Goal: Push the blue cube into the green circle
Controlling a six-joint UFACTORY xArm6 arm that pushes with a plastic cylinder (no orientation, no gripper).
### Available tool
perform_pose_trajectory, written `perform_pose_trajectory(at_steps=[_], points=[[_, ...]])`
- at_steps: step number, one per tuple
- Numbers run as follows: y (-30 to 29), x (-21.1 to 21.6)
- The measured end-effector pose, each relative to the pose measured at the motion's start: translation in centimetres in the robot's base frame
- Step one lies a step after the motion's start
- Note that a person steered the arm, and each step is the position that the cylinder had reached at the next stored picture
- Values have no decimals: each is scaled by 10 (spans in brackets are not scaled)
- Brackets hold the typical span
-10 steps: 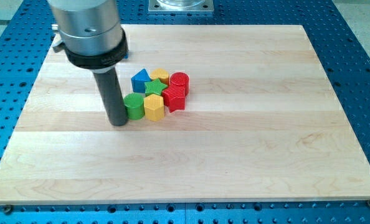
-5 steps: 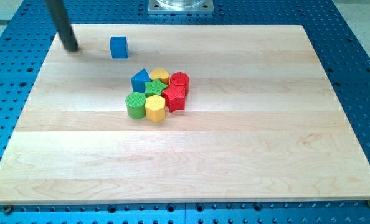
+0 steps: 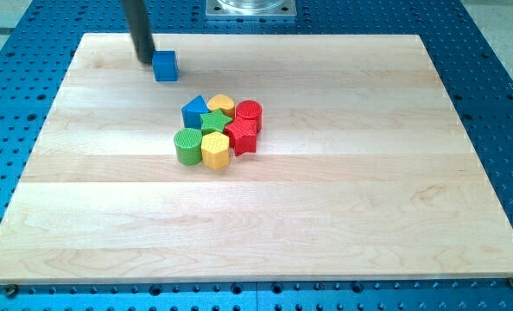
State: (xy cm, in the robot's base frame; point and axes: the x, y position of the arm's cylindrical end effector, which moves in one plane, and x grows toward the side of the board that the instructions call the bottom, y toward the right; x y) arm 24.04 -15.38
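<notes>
My tip (image 3: pixel 144 60) sits on the wooden tabletop (image 3: pixel 343 216) near the view's top left, just beside the blue cube (image 3: pixel 165 66), on the cube's left and slightly above it. I cannot tell whether they touch; any gap is very thin. There are no jaws on this rig, only the bare rod, so there is nothing to open or clench and nothing is held.

The blue cube stands alone, well apart from the cluster at the board's middle. That cluster: green cylinder (image 3: pixel 187 146) at its lower left (this is the "green circle" of the task), yellow hexagonal block (image 3: pixel 214 149) touching it on the right, blue triangular block (image 3: pixel 193 111) above it, green star (image 3: pixel 213 121) in the centre, a yellow block (image 3: pixel 221 105) at the top (shape partly hidden), a red cylinder (image 3: pixel 249 112) and a red block (image 3: pixel 242 136) on the right.

Handling judgement: the cube looks small, rigid and light, probably sliding easily on smooth wood. No gripping possible; contact only. A flat face should be pushed near its centre, since an off-centre push would likely spin it away. The green cylinder lies down and slightly right of the cube, so contact belongs on the cube's upper face, a little to its left. A hard arrival could scatter the packed neighbours.
</notes>
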Motion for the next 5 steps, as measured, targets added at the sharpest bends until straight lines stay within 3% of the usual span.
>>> perform_pose_trajectory(at_steps=[1, 2, 3, 4, 5], points=[[38, 38], [31, 109], [31, 103], [31, 46], [3, 55]])
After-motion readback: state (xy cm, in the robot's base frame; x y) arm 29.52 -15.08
